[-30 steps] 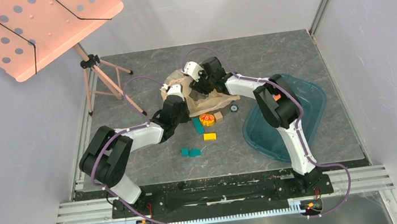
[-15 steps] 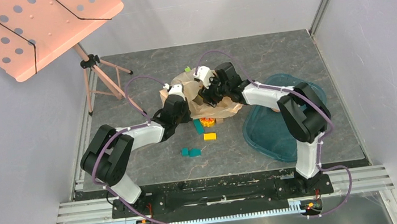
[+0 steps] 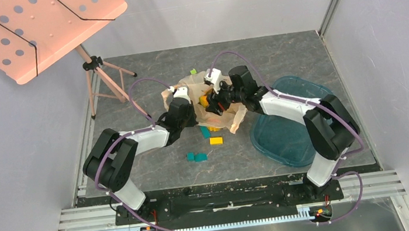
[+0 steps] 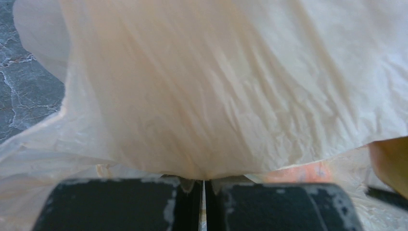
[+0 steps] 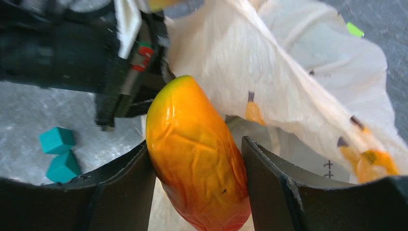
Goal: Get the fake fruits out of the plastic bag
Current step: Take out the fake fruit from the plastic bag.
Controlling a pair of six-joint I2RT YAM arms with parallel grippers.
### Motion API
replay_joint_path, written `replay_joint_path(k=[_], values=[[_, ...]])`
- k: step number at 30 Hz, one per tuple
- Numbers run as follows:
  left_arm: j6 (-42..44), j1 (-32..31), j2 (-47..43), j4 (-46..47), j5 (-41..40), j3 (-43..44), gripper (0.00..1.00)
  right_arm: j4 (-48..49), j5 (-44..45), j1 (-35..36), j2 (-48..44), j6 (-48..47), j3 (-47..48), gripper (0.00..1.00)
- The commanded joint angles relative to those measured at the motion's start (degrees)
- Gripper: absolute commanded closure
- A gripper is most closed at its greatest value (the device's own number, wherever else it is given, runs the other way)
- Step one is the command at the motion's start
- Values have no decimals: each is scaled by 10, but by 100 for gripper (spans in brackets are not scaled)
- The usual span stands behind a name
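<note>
Marks on plastic bag (image 5: 288, 86) seemingly illegible.

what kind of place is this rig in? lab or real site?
Likely a lab test cell: two arms bolted to an aluminium rail, plain panel walls boxing in the table, and staged props such as toy blocks and a teal tray.

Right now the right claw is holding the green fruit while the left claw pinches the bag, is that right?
No. The right claw holds the orange fruit, not the green one; the right wrist view shows it. The left claw does pinch the bag.
</note>
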Motion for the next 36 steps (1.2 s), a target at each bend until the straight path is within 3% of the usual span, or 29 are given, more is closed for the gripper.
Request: replay_joint_path(k=[1,9,20,26,36], values=[[-5,-1,5,9,7,20,98,57,-48,5,-52,48,-6,64],[-8,-1,8,9,12,21,98,60,-55,8,-92,73,-11,64],[-8,-2,8,9,12,21,98,25,46,0,-131,232,51,63],[-7,-1,8,7,12,21,98,33,27,-53,-167,296,34,64],[-7,-1,12,1,13,26,98,0,93,-163,-292,312,-79,64]])
